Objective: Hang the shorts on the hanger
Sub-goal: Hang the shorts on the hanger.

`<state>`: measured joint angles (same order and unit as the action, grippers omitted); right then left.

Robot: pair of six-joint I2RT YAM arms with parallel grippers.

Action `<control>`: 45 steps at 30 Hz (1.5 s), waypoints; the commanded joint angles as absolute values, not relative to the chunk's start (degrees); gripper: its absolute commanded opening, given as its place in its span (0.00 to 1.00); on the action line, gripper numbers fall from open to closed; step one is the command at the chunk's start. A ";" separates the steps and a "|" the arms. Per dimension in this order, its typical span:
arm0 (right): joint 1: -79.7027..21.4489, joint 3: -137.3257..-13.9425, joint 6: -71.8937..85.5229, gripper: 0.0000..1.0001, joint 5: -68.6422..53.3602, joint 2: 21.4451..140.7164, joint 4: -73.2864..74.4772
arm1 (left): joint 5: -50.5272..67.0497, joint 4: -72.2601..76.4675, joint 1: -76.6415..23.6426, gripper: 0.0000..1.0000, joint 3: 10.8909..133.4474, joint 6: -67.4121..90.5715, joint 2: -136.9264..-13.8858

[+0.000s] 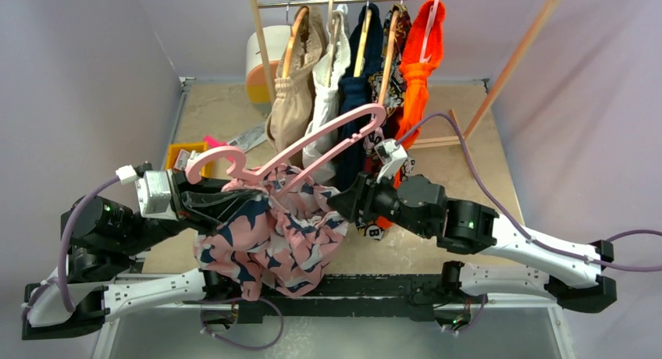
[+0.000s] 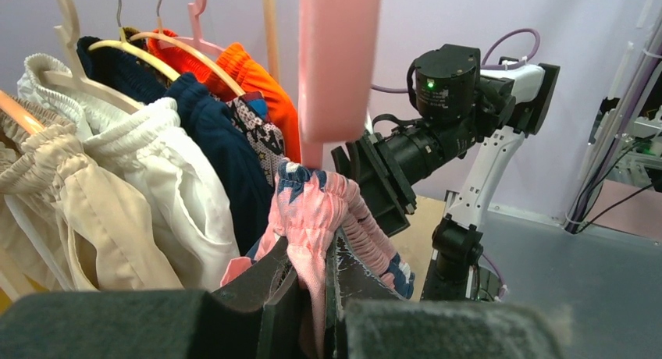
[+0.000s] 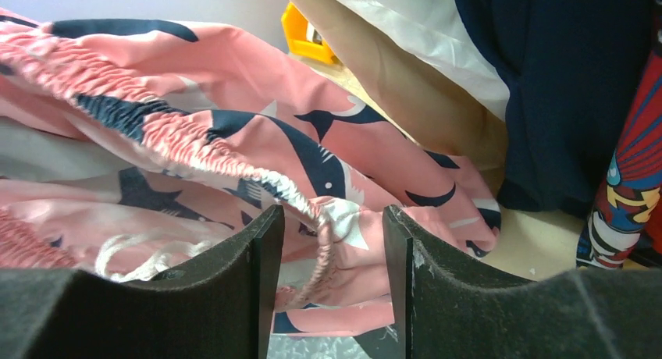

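Observation:
The pink shorts (image 1: 273, 238) with the navy-and-white print hang bunched between both arms above the table's near edge. My left gripper (image 1: 233, 199) is shut on their gathered waistband (image 2: 312, 211); in the left wrist view the pink fabric is pinched between the jaws (image 2: 318, 250). The pink hanger (image 1: 312, 144) lies slanted over the shorts, hook (image 1: 204, 161) to the left, and its arm (image 2: 336, 62) runs down into the waistband. My right gripper (image 1: 339, 203) is open at the shorts' right side. The waistband edge (image 3: 308, 203) passes through its gap (image 3: 326, 222), touching neither finger.
A wooden rack (image 1: 507, 70) at the back carries beige (image 1: 293, 101), white (image 1: 324, 101), navy (image 1: 355, 90), patterned (image 1: 396, 70) and orange (image 1: 418, 78) garments close behind the hanger. A yellow box (image 1: 186, 152) sits at left, a white-and-orange cylinder (image 1: 264, 58) behind.

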<state>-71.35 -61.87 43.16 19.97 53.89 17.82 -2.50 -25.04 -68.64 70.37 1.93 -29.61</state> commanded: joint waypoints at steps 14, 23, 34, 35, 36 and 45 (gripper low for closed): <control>-71.54 -62.46 43.71 0.33 17.66 52.62 13.68 | -3.87 -21.00 -68.55 0.00 70.30 1.93 -28.55; -71.54 -62.00 42.04 0.00 27.26 49.44 15.94 | -5.23 -22.14 -68.55 0.00 68.07 3.77 -28.72; -71.54 -72.64 29.54 0.00 32.05 44.70 17.48 | -1.73 -17.40 -68.54 0.00 71.43 3.95 -29.55; -71.54 -77.22 26.61 0.00 30.49 46.15 17.68 | -0.90 -16.75 -68.53 0.00 73.39 3.55 -30.34; -71.54 -81.50 24.41 0.00 29.03 47.49 18.02 | 0.02 -16.10 -68.55 0.00 74.97 3.30 -31.13; -71.54 -78.74 24.50 0.00 30.92 49.65 17.30 | -1.57 -15.79 -68.54 0.00 68.42 6.91 -26.64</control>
<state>-71.35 -84.75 24.99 28.01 48.56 17.10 0.23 -17.43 -68.66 72.95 4.27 -30.17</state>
